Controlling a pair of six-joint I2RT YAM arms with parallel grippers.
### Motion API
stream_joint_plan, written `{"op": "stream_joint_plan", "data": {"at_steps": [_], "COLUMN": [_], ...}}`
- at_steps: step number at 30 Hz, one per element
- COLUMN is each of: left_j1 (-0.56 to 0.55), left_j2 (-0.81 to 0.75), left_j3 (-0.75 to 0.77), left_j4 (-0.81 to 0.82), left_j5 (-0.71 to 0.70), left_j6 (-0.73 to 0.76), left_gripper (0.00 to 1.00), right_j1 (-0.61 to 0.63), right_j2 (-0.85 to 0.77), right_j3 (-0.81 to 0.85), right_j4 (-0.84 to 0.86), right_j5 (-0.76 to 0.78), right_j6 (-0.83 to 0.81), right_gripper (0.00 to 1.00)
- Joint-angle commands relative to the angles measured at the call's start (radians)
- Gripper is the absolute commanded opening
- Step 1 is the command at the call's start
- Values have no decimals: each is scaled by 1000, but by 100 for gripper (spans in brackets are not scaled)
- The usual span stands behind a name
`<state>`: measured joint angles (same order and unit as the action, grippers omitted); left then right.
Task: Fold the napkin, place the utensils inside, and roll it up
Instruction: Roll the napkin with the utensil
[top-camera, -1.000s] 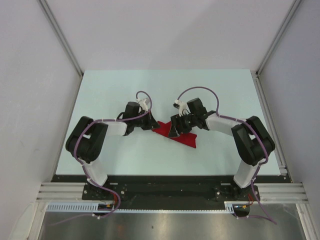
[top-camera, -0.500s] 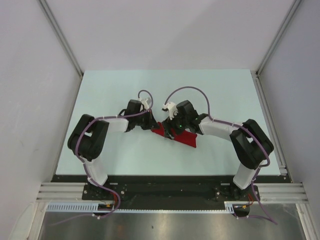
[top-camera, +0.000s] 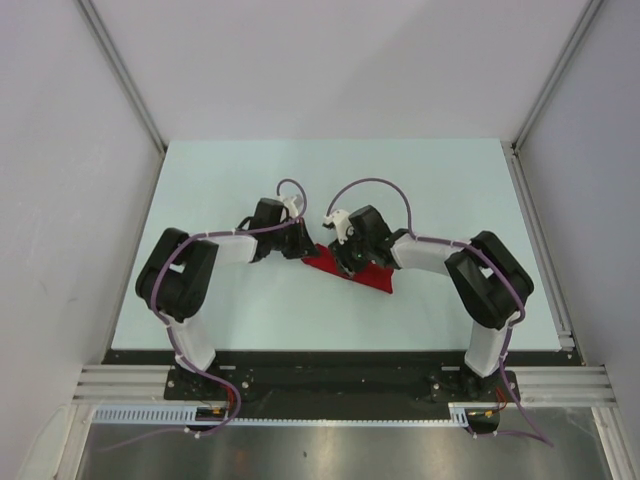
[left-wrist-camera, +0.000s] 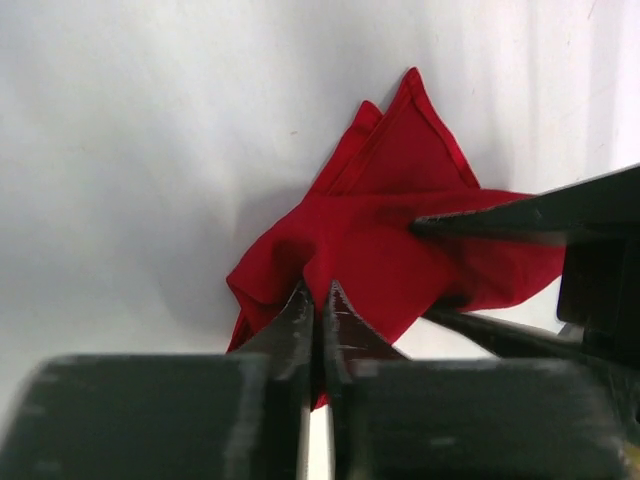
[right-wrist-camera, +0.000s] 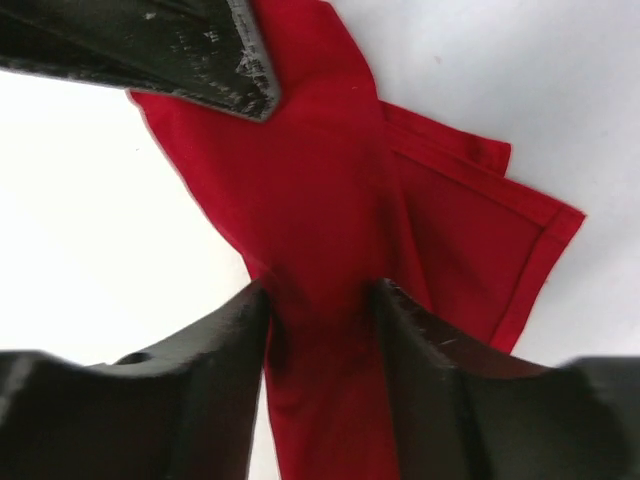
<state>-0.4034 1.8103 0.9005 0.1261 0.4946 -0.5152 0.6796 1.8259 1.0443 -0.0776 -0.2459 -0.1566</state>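
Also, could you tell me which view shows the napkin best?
Left wrist: nearly the whole napkin shows, with hems and folds. Right wrist gives a sharp close-up, cropped at the bottom. From the top it is a small, half-hidden red patch.

Likely a lab test cell: plain white walls (top-camera: 330, 60), aluminium framing (top-camera: 117, 70).

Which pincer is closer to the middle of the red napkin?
Right. The right pincer straddles the middle of the napkin, with cloth running through its gap. The left pincer is shut on the napkin's left end, away from the middle.
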Motion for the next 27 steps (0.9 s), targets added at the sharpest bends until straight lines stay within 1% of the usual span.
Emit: {"op": "stream_joint_plan", "data": {"at_steps": [1, 2, 3, 4, 6, 7, 8, 10, 12, 15, 19, 22, 27], "left_j1": [3, 3, 3, 6, 11, 18, 20, 23, 23, 21, 18, 8, -17], "left_j2": [-26, -37, -51, -72, -130, -150, -187, -222, -267, -298, -295, -282, -250], "left_j3": [32, 34, 35, 37, 37, 35, 31, 11, -12, -69, -106, -132, -146], "left_j4": [13, 6, -3, -12, -43, -52, -63, -65, -48, -17, 12, 59, 119], "left_j5": [22, 9, -26, -56, -102, -150, -169, -220, -229, -208, -168, -131, -65], "left_j6": [-5, -6, -5, -2, 17, 21, 30, 40, 47, 47, 52, 52, 49], "left_gripper": [20, 29, 51, 61, 75, 76, 77, 79, 79, 80, 80, 80, 80], "right_j1": [14, 11, 8, 3, -21, -32, -52, -72, -98, -130, -173, -202, -215], "right_j2": [55, 55, 53, 50, 39, 36, 36, 44, 59, 84, 110, 148, 202], "right_j3": [3, -3, -10, -23, -36, -41, -44, -38, -12, 20, 31, 37, 56], "right_j4": [-90, -94, -94, -93, -88, -85, -86, -94, -122, -151, -124, -103, -102], "right_j5": [17, -4, -19, -39, -104, -131, -192, -248, -312, -409, -550, -605, -641], "right_j6": [32, 41, 49, 72, 92, 106, 127, 149, 184, 236, 299, 342, 368], "right_gripper": [42, 37, 35, 33, 30, 29, 27, 26, 23, 22, 22, 22, 22]}}
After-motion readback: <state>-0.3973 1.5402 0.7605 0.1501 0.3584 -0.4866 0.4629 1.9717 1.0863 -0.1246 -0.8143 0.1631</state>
